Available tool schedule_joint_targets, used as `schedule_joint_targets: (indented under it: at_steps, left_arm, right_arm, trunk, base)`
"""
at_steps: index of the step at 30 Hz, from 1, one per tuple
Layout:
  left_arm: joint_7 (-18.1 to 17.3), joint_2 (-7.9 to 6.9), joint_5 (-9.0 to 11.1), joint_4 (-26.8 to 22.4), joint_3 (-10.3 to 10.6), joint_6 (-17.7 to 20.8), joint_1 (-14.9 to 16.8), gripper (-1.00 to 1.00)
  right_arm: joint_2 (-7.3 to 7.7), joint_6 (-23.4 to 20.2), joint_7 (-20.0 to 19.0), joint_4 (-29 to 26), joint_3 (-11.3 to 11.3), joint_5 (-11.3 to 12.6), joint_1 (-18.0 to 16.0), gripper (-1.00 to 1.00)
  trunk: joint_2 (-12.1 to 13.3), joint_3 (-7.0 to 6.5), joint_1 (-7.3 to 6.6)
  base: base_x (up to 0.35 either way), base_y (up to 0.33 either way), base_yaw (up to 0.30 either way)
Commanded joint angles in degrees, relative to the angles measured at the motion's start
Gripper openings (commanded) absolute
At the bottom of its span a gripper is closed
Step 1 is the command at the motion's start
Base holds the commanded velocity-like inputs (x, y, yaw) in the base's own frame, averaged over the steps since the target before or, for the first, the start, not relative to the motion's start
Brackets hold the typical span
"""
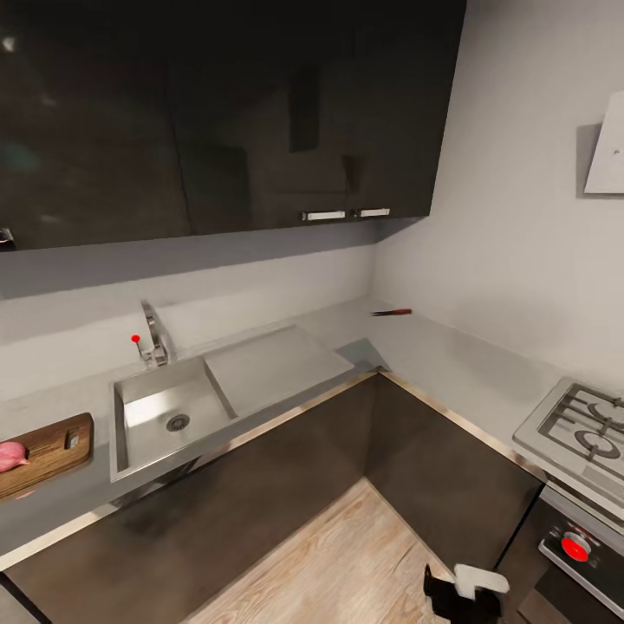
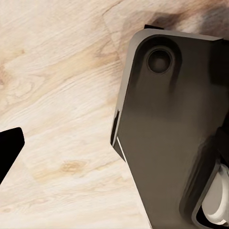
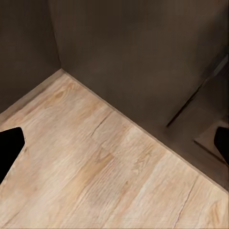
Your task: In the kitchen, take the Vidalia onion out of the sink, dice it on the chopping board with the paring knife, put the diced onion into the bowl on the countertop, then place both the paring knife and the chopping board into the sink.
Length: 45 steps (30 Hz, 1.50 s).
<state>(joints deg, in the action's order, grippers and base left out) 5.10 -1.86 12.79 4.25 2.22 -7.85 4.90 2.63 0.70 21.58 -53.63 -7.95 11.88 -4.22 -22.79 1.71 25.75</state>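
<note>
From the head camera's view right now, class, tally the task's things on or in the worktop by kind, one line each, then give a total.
Vidalia onion: 1, on the board
chopping board: 1
paring knife: 1, in the far corner
sink: 1, basin bare
Total: 4

Onion (image 1: 11,454) on board (image 1: 52,449) — left of sink (image 1: 165,416)
</note>
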Motion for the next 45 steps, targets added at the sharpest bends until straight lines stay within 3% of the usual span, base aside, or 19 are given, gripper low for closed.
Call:
schedule_joint_targets:
  at_steps: [1, 3, 4, 5, 7, 11, 17, 19, 23, 25, 26, 27, 28, 32, 36, 40, 42, 44, 45]
  left_arm:
    - [0.0, 0.02, 0.4, 0.2, 0.2, -0.4, 0.1, 1.0]
    - [0.0, 0.02, 0.4, 0.2, 0.3, -0.4, 0.1, 1.0]
    - [0.0, 0.05, 0.3, 0.2, 0.3, -0.4, 0.1, 1.0]
    - [0.0, 0.09, 0.3, 0.2, 0.3, -0.4, 0.1, 1.0]
    - [-0.1, 0.12, 0.3, 0.1, 0.3, -0.4, 0.1, 1.0]
    - [-0.1, 0.47, 0.3, 0.1, 0.3, -0.4, 0.1, 1.0]
    - [-0.1, 0.98, 0.2, 0.1, 0.4, -0.4, 0.1, 1.0]
    - [-0.1, 1.01, 0.2, 0.1, 0.3, -0.3, 0.1, 1.0]
    - [-0.1, 1.06, 0.2, 0.1, 0.3, -0.3, 0.1, 1.0]
    - [-0.1, 1.14, 0.2, 0.1, 0.4, -0.3, 0.1, 1.0]
    - [-0.1, 1.24, 0.2, 0.1, 0.4, -0.3, 0.1, 1.0]
    - [-0.1, 1.3, 0.2, 0.1, 0.4, -0.3, 0.1, 1.0]
    - [-0.1, 1.37, 0.2, 0.1, 0.4, -0.3, 0.1, 1.0]
    - [-0.1, 1.48, 0.2, 0.1, 0.4, -0.3, 0.1, 1.0]
    - [-0.1, 1.47, 0.3, 0.1, 0.4, -0.3, 0.1, 1.0]
    - [-0.1, 1.44, 0.3, 0.2, 0.4, -0.3, 0.1, 1.0]
    - [-0.1, 1.43, 0.3, 0.2, 0.4, -0.3, 0.1, 1.0]
    - [-0.1, 1.43, 0.3, 0.2, 0.4, -0.3, 0.1, 1.0]
    - [-0.1, 1.43, 0.3, 0.2, 0.4, -0.3, 0.1, 1.0]
  right_arm:
    - [0.09, -3.9, 1.2, -5.1, -0.3, 0.4, -0.3, 1.0]
    - [0.09, -11.5, 3.0, -13.9, -0.3, -0.8, -1.7, 1.0]
    - [0.01, -19.3, 5.2, -20.6, -0.3, -2.6, -4.7, 1.0]
    - [-0.07, -22.7, 6.1, -23.0, -0.3, -3.3, -6.7, 1.0]
    - [-0.14, -25.6, 7.0, -24.7, -0.3, -3.7, -9.2, 1.0]
    - [-0.4, -32.4, 8.5, -26.9, -0.3, -4.2, -18.0, 1.0]
    - [-0.59, -44.0, 9.4, -27.1, -0.3, -4.4, -37.0, 1.0]
    - [-0.63, -46.3, 9.4, -26.5, -0.3, -4.4, -41.5, 1.0]
    - [-0.62, -50.5, 9.5, -18.0, -0.3, -4.4, -56.0, 1.0]
    - [-0.51, -51.2, 9.4, -8.8, -0.3, -4.4, -64.5, 1.0]
    - [-0.34, -51.2, 9.4, -1.1, -0.3, -4.3, -70.4, 1.0]
    - [-0.25, -50.9, 9.3, 3.2, -0.3, -4.3, -73.4, 1.0]
    - [-0.11, -49.7, 9.2, 11.9, -0.2, -4.2, -79.3, 1.0]
    - [0.19, -42.5, 8.9, 31.0, -0.2, -4.0, -92.4, 1.0]
    - [0.26, -40.0, 7.5, 36.8, -0.4, -3.9, -96.2, 1.0]
    - [0.8, -39.1, 1.2, 40.6, -0.6, -4.0, -97.6, 1.0]
    - [2.1, -38.9, -5.0, 43.8, -0.7, -4.1, -97.8, 1.0]
    - [4.62, -38.7, -15.3, 47.0, -0.8, -4.5, -97.9, 1.0]
    - [5.35, -38.7, -17.9, 47.5, -0.9, -4.7, -97.9, 1.0]
  trunk:
    - [-0.1, 0.14, 0.04]
    - [-0.1, 0.14, 0.04]
    - [-0.1, 0.14, 0.04]
    - [-0.1, 0.14, 0.04]
    - [-0.1, 0.14, 0.04]
    - [-0.1, 0.14, 0.04]
    - [-0.1, 0.14, 0.04]
    - [-0.1, 0.14, 0.04]
    - [-0.1, 0.14, 0.04]
    - [-0.1, 0.14, 0.04]
    - [-0.1, 0.14, 0.04]
    - [-0.1, 0.14, 0.04]
    - [-0.1, 0.14, 0.04]
    - [-0.1, 0.14, 0.04]
    - [-0.1, 0.14, 0.04]
    - [-0.1, 0.14, 0.04]
    - [-0.1, 0.14, 0.04]
    - [-0.1, 0.14, 0.04]
    - [-0.1, 0.14, 0.04]
  base:
    - [0.0, 0.0, 0.0]
    - [0.0, 0.0, 0.0]
    - [0.0, 0.0, 0.0]
    - [0.0, 0.0, 0.0]
    - [0.0, 0.0, 0.0]
    - [0.0, 0.0, 0.0]
    - [0.0, 0.0, 0.0]
    - [0.0, 0.0, 0.0]
    - [0.0, 0.0, 0.0]
    - [0.0, 0.0, 0.0]
    - [0.0, 0.0, 0.0]
    - [0.0, 0.0, 0.0]
    - [0.0, 0.0, 0.0]
    - [0.0, 0.0, 0.0]
    - [0.0, 0.0, 0.0]
    - [0.0, 0.0, 0.0]
    - [0.0, 0.0, 0.0]
    - [0.0, 0.0, 0.0]
    - [0.0, 0.0, 0.0]
